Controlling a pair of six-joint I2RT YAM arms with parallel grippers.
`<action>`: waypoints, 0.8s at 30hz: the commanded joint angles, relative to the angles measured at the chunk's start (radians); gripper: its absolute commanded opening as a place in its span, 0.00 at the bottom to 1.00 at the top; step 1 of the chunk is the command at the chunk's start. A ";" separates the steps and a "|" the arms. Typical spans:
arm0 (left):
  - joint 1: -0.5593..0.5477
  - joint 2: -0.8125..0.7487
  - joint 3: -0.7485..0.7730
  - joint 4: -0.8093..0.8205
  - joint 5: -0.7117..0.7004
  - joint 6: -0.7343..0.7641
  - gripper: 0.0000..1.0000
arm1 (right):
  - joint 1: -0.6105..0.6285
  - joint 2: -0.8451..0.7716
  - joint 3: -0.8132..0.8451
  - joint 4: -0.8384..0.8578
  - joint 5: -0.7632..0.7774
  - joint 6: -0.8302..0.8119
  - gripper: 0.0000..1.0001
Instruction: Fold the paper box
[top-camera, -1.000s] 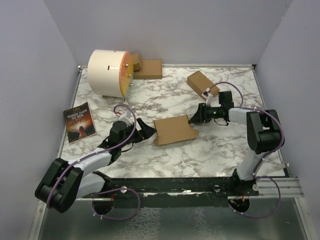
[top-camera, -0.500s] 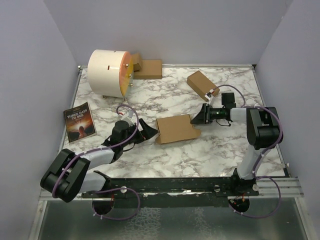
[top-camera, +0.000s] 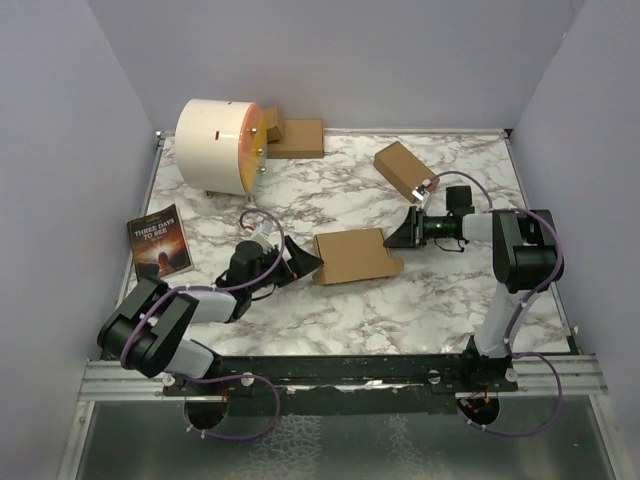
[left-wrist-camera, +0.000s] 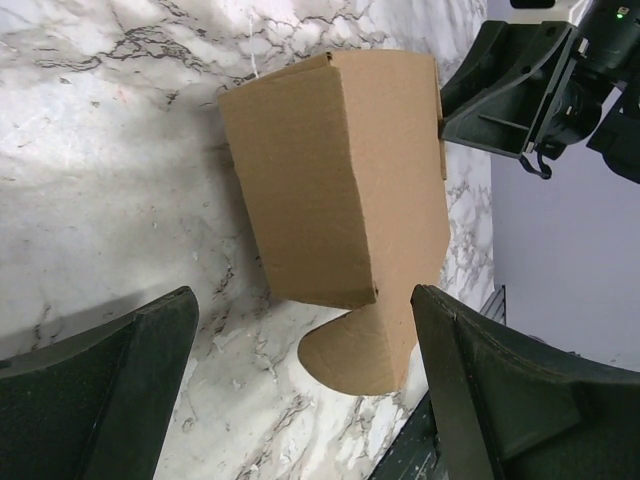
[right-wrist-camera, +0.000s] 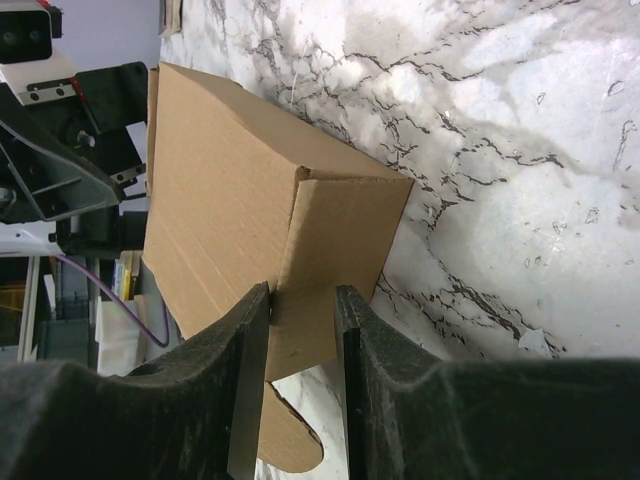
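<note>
Paper box (top-camera: 352, 257) mid-frame, long axis left-right. Left gripper (top-camera: 308, 262) jaws wide apart off left end. Right gripper (top-camera: 398, 236) jaws narrow astride end flap (right-wrist-camera: 345, 250), grip unclear.

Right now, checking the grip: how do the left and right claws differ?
Left claw gapes wide; right claw is nearly closed. Left claw's fingers stand apart from the box; right claw's flank its end flap closely. Both face the box from opposite ends.
</note>
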 joint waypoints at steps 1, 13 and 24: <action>-0.020 0.038 0.041 0.086 0.021 -0.027 0.91 | -0.010 0.037 0.010 -0.025 0.038 -0.037 0.31; -0.083 0.164 0.088 0.140 -0.090 -0.122 0.84 | -0.010 0.048 0.014 -0.036 0.035 -0.045 0.31; -0.137 0.204 0.109 0.188 -0.184 -0.199 0.64 | -0.011 0.054 0.023 -0.058 0.038 -0.063 0.31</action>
